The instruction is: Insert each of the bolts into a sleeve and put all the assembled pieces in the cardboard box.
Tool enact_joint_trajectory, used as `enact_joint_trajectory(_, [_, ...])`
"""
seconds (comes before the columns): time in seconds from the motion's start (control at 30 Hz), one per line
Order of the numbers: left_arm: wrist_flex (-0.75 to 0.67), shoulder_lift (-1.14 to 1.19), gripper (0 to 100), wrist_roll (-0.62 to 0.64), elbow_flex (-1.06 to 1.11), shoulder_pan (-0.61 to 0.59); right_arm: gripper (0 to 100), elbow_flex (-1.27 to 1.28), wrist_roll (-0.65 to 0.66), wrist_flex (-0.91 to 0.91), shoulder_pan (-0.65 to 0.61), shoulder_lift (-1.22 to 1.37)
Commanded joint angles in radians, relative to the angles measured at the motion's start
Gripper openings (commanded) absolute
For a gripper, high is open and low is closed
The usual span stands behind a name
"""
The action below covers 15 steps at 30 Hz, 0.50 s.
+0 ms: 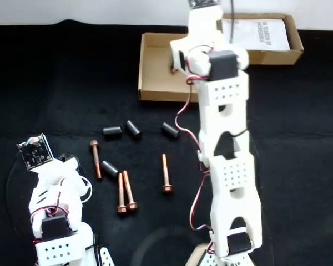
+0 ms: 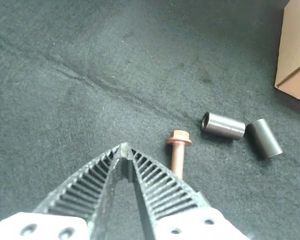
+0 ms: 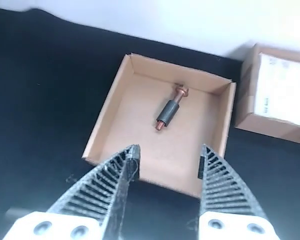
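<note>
**One boxed, four pairs waiting**

Right gripper (image 3: 167, 155) hangs part open above the cardboard box (image 3: 106, 120), empty; its job there looks done, one assembled piece (image 3: 170, 111) lying inside. Left gripper (image 2: 124, 148), pinched together, sits well short of the box beside a loose bolt (image 2: 178, 150), two sleeves (image 2: 222, 125) nearer the box, likely lining up the next pairing.

white label (image 1: 254, 33), print too small to read
</note>
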Motion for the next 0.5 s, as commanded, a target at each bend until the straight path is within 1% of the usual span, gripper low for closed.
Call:
enact_joint_trajectory(0.0, [0.009,0.001,1,-0.005,0.019,0.016,17.3,-0.111,0.005,0.071,0.010,-0.171])
enact_joint_trajectory(0.23, [0.026,-0.001,1,-0.005,0.019,0.018,17.3,-0.102,0.005,0.071,0.088,-0.375])
enact_joint_trajectory(0.37, [0.028,-0.001,1,-0.005,0.019,0.019,17.3,-0.088,0.009,0.073,0.102,-0.530])
enact_joint_trajectory(0.47, [0.029,-0.001,1,-0.006,0.019,0.024,17.3,0.027,0.009,0.073,0.101,-0.676])
